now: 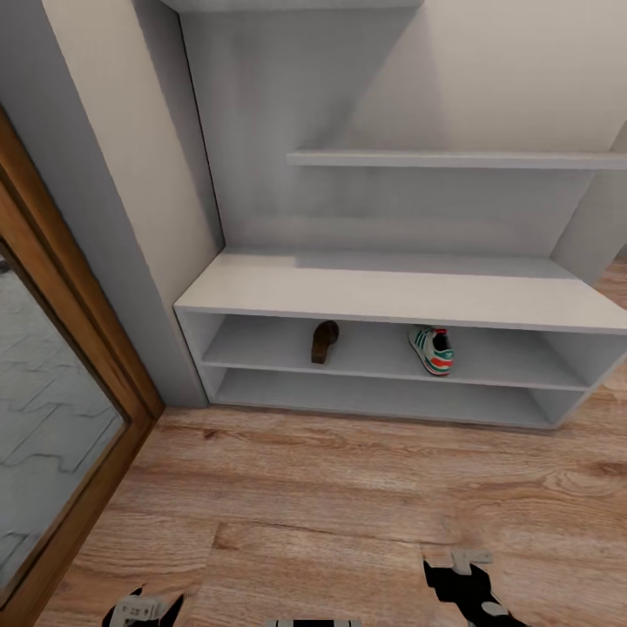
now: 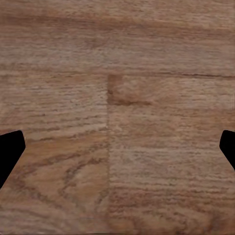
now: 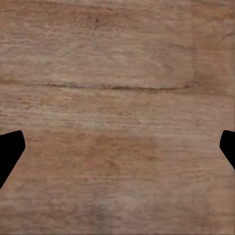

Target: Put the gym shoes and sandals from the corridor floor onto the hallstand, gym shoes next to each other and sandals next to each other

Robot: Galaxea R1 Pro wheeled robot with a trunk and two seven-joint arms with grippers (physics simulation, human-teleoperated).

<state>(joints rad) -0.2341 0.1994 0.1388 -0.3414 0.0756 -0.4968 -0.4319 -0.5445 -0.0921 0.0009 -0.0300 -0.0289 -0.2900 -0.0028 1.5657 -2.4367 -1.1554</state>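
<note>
On the hallstand's [image 1: 383,292] upper open shelf lie one brown sandal [image 1: 324,341] and one gym shoe [image 1: 432,349], well apart. Left claw [image 2: 117,152] and right claw [image 3: 117,152] hang spread wide and empty over the corridor floor [image 1: 348,496].

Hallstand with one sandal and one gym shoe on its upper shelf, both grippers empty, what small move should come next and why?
Probably turn the base away to look for the other pair members. The hallstand holds just one sandal and one gym shoe, set apart. The left gripper and right gripper are open over bare floor, and no shoe lies on the floor in sight.
</note>
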